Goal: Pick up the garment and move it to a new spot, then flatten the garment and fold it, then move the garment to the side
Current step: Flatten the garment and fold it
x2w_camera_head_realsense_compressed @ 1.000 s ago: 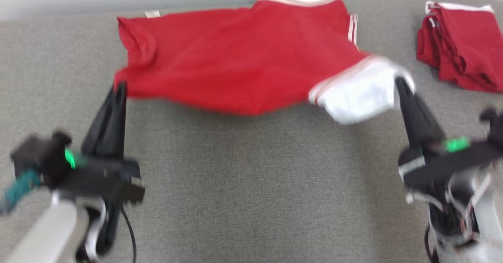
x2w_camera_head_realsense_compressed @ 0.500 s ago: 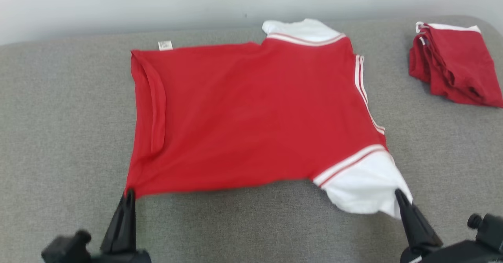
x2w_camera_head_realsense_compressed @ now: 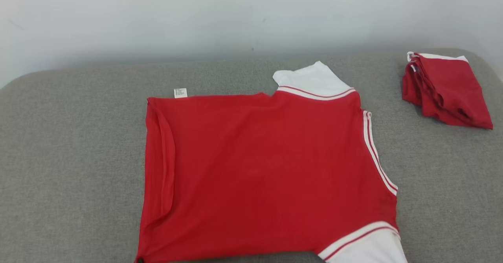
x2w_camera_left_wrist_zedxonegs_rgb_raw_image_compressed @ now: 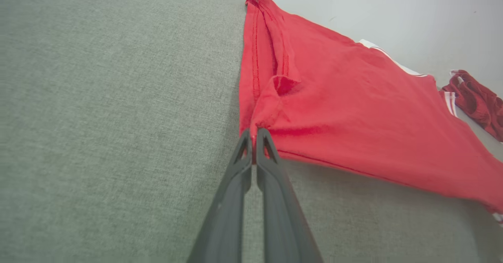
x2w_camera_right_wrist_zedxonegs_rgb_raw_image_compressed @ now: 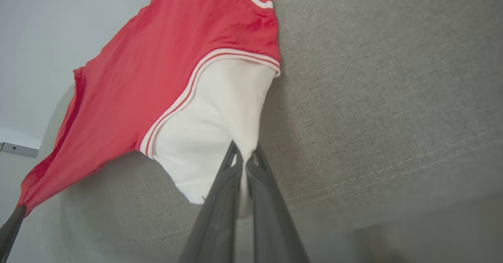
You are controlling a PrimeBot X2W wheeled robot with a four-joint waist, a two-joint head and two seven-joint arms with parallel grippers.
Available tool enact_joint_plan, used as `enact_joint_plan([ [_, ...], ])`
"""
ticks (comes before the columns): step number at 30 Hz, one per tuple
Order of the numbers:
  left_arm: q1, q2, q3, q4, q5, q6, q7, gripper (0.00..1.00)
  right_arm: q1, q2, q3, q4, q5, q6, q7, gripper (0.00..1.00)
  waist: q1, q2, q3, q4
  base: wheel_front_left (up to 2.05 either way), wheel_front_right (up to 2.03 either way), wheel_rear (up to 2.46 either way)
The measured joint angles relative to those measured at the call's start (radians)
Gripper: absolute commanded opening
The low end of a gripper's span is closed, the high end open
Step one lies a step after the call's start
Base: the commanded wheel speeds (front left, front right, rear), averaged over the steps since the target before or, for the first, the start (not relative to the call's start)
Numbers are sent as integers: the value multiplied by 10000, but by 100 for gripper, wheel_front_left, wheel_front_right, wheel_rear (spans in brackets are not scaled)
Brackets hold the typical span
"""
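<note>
The garment [x2w_camera_head_realsense_compressed: 267,168] is a red shirt with white sleeves, spread out wide on the grey padded surface [x2w_camera_head_realsense_compressed: 70,157]. My left gripper [x2w_camera_left_wrist_zedxonegs_rgb_raw_image_compressed: 254,137] is shut on its red hem corner [x2w_camera_left_wrist_zedxonegs_rgb_raw_image_compressed: 267,117], near the garment's left end. My right gripper [x2w_camera_right_wrist_zedxonegs_rgb_raw_image_compressed: 244,159] is shut on the near white sleeve [x2w_camera_right_wrist_zedxonegs_rgb_raw_image_compressed: 212,129]. The near edge stretches between the two grips and is raised a little, casting a shadow beneath. The far white sleeve [x2w_camera_head_realsense_compressed: 310,80] lies flat at the back. A fold runs along the garment's left side [x2w_camera_head_realsense_compressed: 165,157].
A second red garment [x2w_camera_head_realsense_compressed: 446,90], folded into a pile, lies at the back right of the surface. A pale wall [x2w_camera_head_realsense_compressed: 196,19] stands right behind the surface's rounded back edge. Bare grey surface shows to the left and right of the spread shirt.
The head camera has tilted up, so both grippers have slid below its bottom edge. The garment was bunched and lifted; now it lies stretched flat. Both grips have held.
</note>
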Motion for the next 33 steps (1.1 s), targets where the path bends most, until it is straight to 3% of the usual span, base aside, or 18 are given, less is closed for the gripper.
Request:
enact_joint_plan([
  [14, -151, -364, 328, 848, 861, -476, -2, 0, 165, 13, 439, 336, 481, 0, -228, 0, 2, 1, 243, 36, 0, 0, 0],
  [25, -902, -222, 293, 259, 1325, -606, 27, 0, -2842, -17, 476, 247, 190, -2, 405, 0, 2, 2, 459, 123, 0, 0, 0],
  [33, -1965, 102, 148, 286, 1455, -686, 318, 0, -5664, -134, 360, 1931, 71, -2, 750, 0, 3, 2, 738, 205, 0, 0, 0],
])
